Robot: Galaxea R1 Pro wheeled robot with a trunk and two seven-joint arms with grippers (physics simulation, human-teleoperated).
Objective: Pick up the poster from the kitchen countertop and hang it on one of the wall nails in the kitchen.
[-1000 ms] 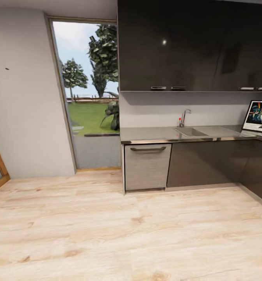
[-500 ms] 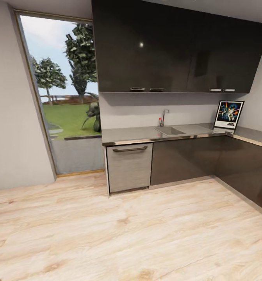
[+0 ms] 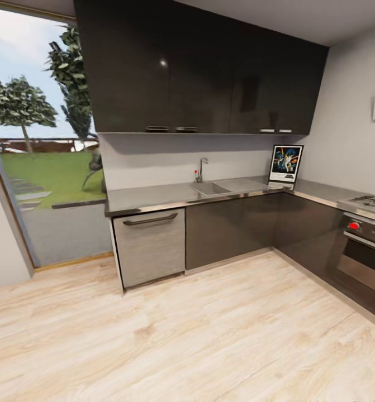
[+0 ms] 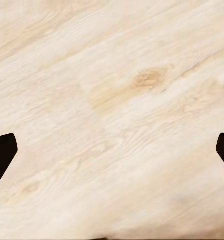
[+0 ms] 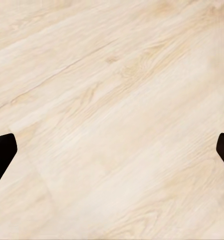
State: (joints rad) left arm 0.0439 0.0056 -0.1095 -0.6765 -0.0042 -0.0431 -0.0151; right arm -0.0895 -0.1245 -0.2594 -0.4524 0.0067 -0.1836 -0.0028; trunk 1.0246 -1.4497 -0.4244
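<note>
At two o'clock in the head view: poster (image 3: 286,163) standing on the worktop (image 3: 170,195) corner, drifting centreward as the camera is panning right; approach under way. Left tool (image 4: 112,150) and right tool (image 5: 112,150) hanging wide, empty, over wood floor (image 3: 209,335).

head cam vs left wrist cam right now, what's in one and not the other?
Head view has the kitchen: the poster propped upright at the back corner of the kitchen countertop, the sink with its faucet, dark upper cabinets, the oven and a window.

Left wrist view has the left gripper, its fingers spread wide, holding nothing.

Shared: the pale wood floor.
</note>
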